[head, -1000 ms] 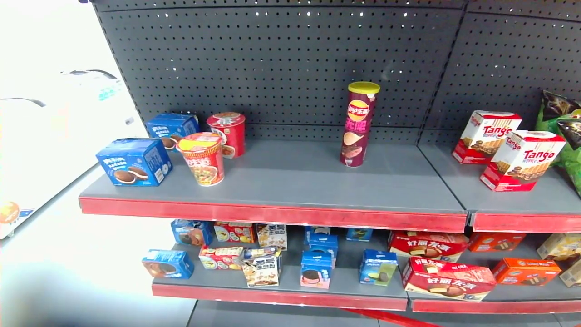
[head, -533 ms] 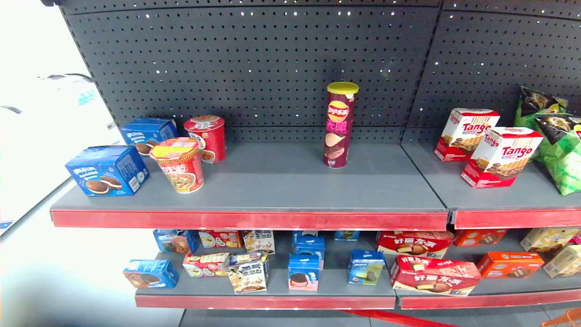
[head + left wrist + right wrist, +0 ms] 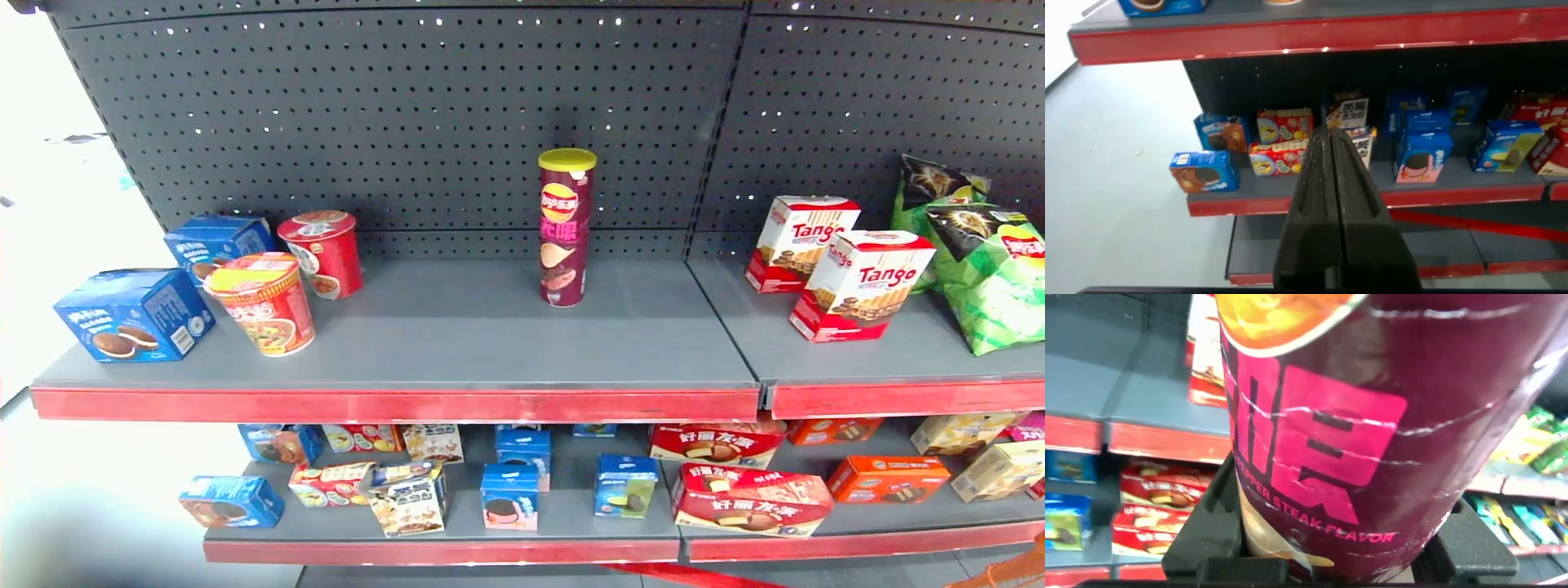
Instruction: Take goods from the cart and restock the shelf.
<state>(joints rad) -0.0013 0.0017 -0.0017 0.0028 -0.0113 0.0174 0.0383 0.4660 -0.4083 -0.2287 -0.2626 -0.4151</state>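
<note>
The right claw (image 3: 1337, 510) pinches a purple chip can (image 3: 1372, 416) around its body, one finger on either side. The left claw (image 3: 1330, 143) has its fingers pressed together on nothing, with the lower shelf (image 3: 1372, 198) of small boxes (image 3: 1282, 126) beyond its tips.

The step in hand, I judge, is carrying the can to the upper shelf (image 3: 457, 351) and standing it beside the matching can (image 3: 566, 229) there (yellow lid, upright near the back wall (image 3: 408, 122)). Hold it vertical, clear the red lip (image 3: 392, 404) before moving in, set the base flat, and only then loosen.

The can is a smooth, glossy tube, probably thin card, so it may slip or dent under a hard squeeze. The shelf is flat painted metal, the wall perforated.
</note>
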